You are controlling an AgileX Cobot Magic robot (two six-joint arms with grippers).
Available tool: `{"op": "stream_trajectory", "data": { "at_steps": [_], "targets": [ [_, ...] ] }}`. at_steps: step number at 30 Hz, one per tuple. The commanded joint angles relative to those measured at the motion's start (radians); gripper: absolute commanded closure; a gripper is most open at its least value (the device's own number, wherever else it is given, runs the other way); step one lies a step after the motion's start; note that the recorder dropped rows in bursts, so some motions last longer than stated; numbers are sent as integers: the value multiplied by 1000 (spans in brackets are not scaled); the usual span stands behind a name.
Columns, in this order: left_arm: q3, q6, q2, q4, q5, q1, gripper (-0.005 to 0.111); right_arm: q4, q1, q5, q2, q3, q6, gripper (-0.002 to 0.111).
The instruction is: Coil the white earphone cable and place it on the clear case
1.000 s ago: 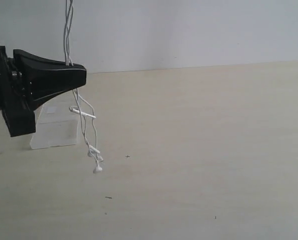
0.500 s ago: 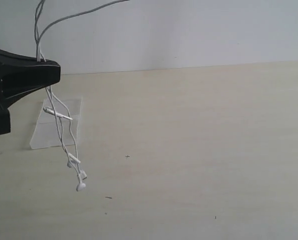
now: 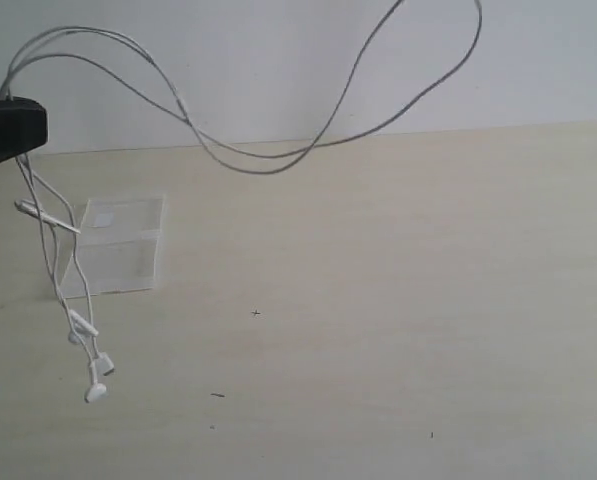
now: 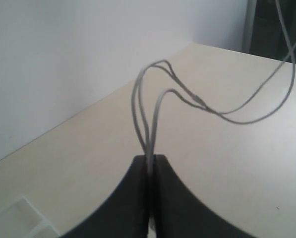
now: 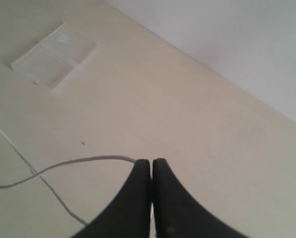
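My left gripper point(image 3: 36, 125) sits at the far left edge of the exterior view, shut on the white earphone cable point(image 3: 268, 168). Below it a short bundle hangs down with a stiff inline piece point(image 3: 46, 216) and two earbuds point(image 3: 95, 390) dangling well above the table. From the jaws the cable arcs up and sags in a wide loop to the top right. The clear case point(image 3: 123, 250) lies flat behind the hanging strands. In the left wrist view the gripper point(image 4: 150, 157) pinches several strands point(image 4: 157, 106). My right gripper point(image 5: 151, 161) is shut, with the cable point(image 5: 73, 162) running into its tip.
The pale wooden table point(image 3: 398, 300) stretches right of the case up to a white wall point(image 3: 378, 70). The case point(image 5: 56, 54) shows far off in the right wrist view, and a corner of it point(image 4: 14, 218) in the left wrist view. The right gripper is outside the exterior view.
My left gripper has moved left with the cable bundle. The earbuds swung left and lower. The cable above it, once running straight up, now sags in a wide loop to the right.
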Motion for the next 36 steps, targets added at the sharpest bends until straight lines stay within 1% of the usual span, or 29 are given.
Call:
{"op": "stream_trajectory", "data": {
  "at_steps": [1, 3, 6, 10, 12, 13, 15, 17, 19, 20, 21, 26, 33, 36],
  "targets": [
    [-2, -66, -18, 44, -21, -3, 104, 124, -2, -169, -8, 136, 23, 108],
    [-2, -70, -18, 44, -21, -3, 104, 198, -2, -249, -8, 192, 18, 108],
    [-2, -70, -18, 44, -33, -3, 104, 257, -2, -332, -8, 267, 10, 108],
    [-2, -70, -28, 44, -55, -3, 104, 280, -2, -351, -7, 352, -29, 108],
    [-2, -70, -28, 44, -57, -3, 104, 280, -2, -354, -7, 390, -43, 105],
    [-2, -70, -28, 44, -57, -3, 104, 288, -2, -354, -7, 404, -59, 101],
    [-2, -70, -28, 44, -57, -3, 104, 319, -2, -360, -7, 423, -111, 89],
    [-2, -70, -28, 44, -63, -3, 104, 357, -2, -376, -7, 430, -121, 72],
    [-2, -70, -28, 44, -63, -3, 104, 362, -2, -381, -7, 430, -119, 50],
    [-2, -70, -28, 44, -63, -3, 104, 358, -2, -381, -7, 430, -119, 44],
    [-2, -70, -28, 44, -63, -3, 104, 354, -2, -381, -7, 430, -119, 43],
    [-2, -70, -28, 42, -62, -3, 104, 354, -2, -381, -7, 430, -123, 53],
    [-2, -57, -29, 44, -62, -3, 104, 360, -2, -440, -7, 430, -175, 53],
    [-2, -12, -40, 44, -62, -3, 104, 452, -2, -487, -7, 435, -271, 53]
  ]
}}
